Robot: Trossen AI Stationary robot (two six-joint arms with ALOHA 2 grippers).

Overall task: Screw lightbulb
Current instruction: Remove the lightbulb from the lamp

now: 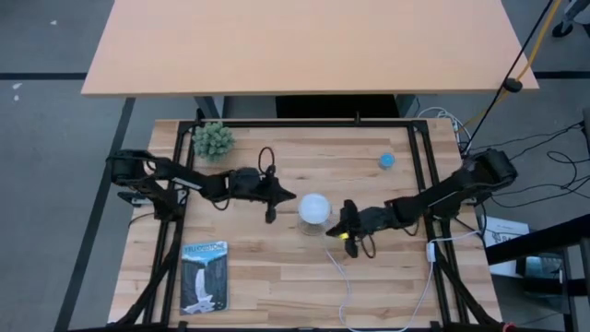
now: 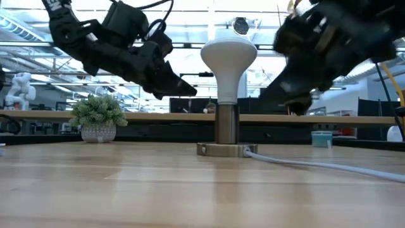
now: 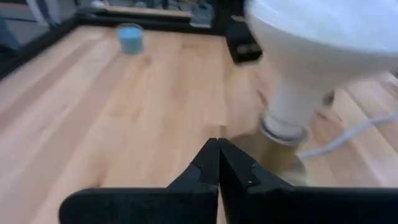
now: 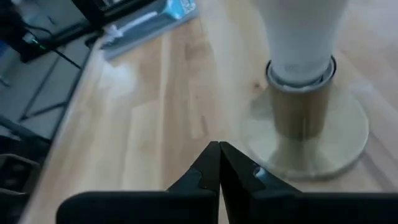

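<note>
The white lightbulb (image 1: 314,208) stands upright, dome up, with its narrow end in the silvery socket (image 2: 226,130), whose disc base (image 4: 305,144) rests on the table with a white cord (image 2: 316,164) leading off. It also shows in the low view (image 2: 228,63), the left wrist view (image 3: 311,56) and the right wrist view (image 4: 301,31). My left gripper (image 1: 289,195) is shut and empty, just left of the bulb, raised above the table. My right gripper (image 1: 337,221) is shut and empty, just right of the socket, also raised.
A small potted plant (image 1: 213,139) stands at the far left. A blue round cap (image 1: 386,160) sits at the far right. A booklet (image 1: 205,275) lies at the near left. The cord runs toward the near edge (image 1: 346,286).
</note>
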